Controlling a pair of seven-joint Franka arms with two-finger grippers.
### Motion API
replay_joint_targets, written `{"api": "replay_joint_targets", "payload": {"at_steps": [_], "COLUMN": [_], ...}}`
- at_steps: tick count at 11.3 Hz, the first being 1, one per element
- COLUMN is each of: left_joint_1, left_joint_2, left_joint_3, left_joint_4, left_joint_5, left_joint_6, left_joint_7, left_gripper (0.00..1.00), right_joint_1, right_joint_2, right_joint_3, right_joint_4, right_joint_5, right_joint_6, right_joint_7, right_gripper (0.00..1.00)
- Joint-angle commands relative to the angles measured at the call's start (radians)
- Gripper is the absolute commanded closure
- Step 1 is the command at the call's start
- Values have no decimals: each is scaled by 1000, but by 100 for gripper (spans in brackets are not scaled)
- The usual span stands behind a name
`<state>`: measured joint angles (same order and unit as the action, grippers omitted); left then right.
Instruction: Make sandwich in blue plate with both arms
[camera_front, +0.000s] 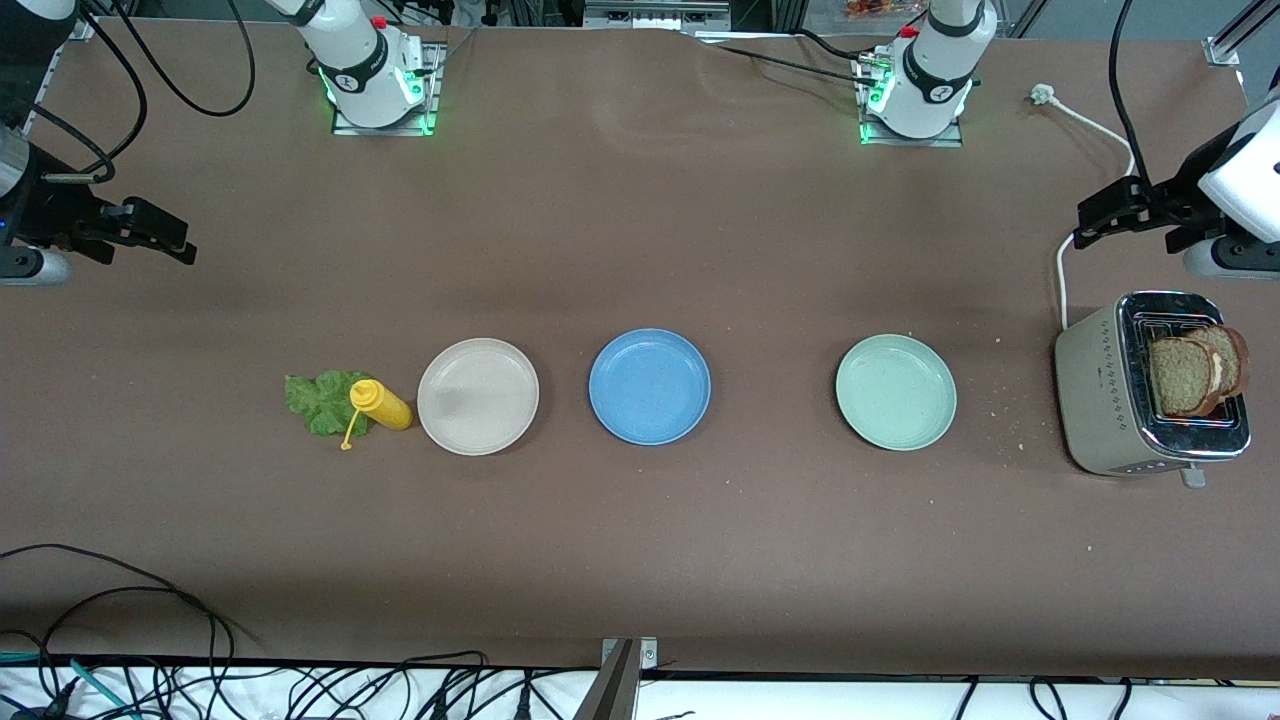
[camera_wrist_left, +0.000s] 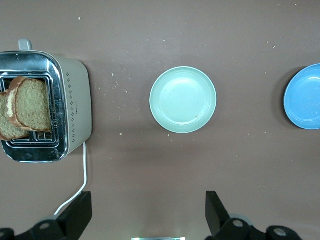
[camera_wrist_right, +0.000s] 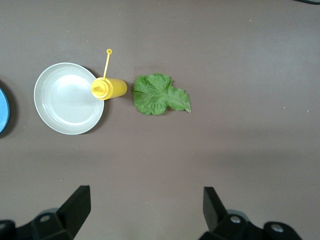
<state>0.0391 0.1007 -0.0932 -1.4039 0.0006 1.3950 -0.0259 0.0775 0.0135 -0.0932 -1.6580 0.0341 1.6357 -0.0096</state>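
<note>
Plates in a row across mid-table: beige plate (camera_front: 478, 396), blue plate (camera_front: 649, 386) at centre, bare, mint plate (camera_front: 896, 391). Bread slices (camera_front: 1195, 373) upright in toaster (camera_front: 1150, 395), at 3 o'clock from the mint plate. Lettuce leaf (camera_front: 320, 401) and yellow bottle (camera_front: 381, 405) at 9 o'clock of the beige plate. Left gripper (camera_wrist_left: 149, 210) hovers, fingers spread, at 12 o'clock of the toaster. Right gripper (camera_wrist_right: 146, 207) spread wide, over bare table at its arm's end.

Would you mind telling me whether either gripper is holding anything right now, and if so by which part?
Nothing is held. The left gripper is open over bare table near the toaster; the right gripper is open at its own end.
</note>
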Motion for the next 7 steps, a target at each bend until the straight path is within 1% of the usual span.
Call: {"api": "replay_joint_targets", "payload": {"at_steps": [1, 7], "left_joint_1": [5, 27], "left_joint_2": [1, 2], "left_joint_3": [-2, 0], "left_joint_4": [6, 2], "left_joint_5": [15, 15], "left_joint_6": [-16, -18], "left_joint_7": [18, 21], "left_gripper": [0, 0], "right_joint_1": [-7, -5], "right_joint_2": [5, 3], "right_joint_3": [1, 1], "right_joint_4": [18, 20], "right_joint_5": [7, 7], "right_joint_6": [-19, -19], "right_joint_7": [-7, -4], "right_gripper": [0, 0]}}
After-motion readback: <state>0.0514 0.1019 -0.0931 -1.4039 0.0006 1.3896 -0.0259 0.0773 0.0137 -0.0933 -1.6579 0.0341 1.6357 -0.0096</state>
